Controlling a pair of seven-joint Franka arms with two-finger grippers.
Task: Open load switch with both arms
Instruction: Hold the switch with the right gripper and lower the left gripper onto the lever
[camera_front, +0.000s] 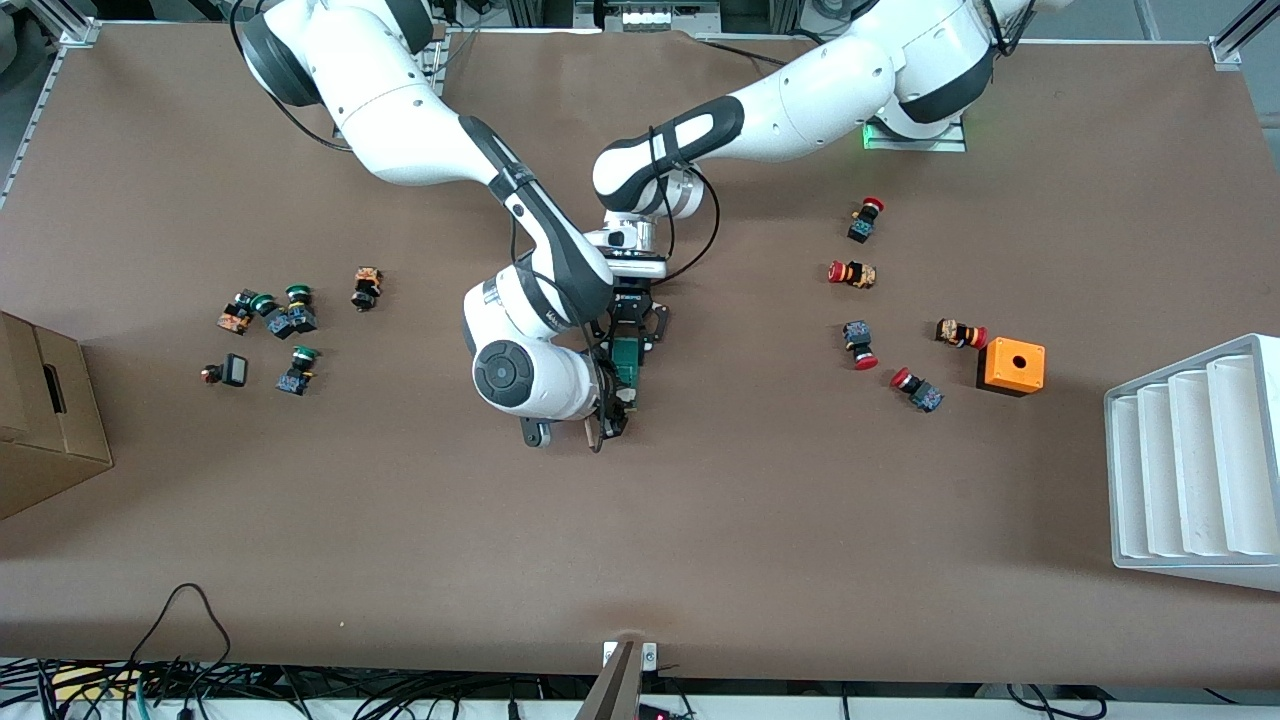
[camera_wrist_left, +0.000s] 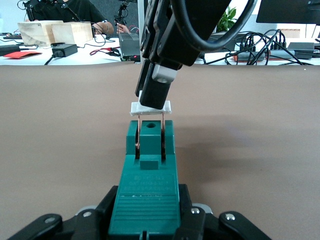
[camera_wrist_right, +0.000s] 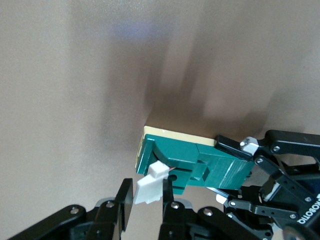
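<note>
Switch: the load switch (camera_wrist_left: 149, 187) is held off the table (camera_front: 700, 500) near its middle, clamped at one end by the left gripper (camera_wrist_left: 146, 220).
Right gripper (camera_wrist_right: 145, 210): pinching the white tab (camera_wrist_left: 150, 107).
Progress: tab drawn out on two thin metal prongs; probably partly open.
Materials: green ribbed plastic block, cream base, matte brown tabletop.

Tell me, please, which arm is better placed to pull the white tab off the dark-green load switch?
The right. Its gripper already pinches the white tab at the free end of the slim dark-green load switch, while the left gripper is clamped on the switch body, steadying it over the brown table.
</note>
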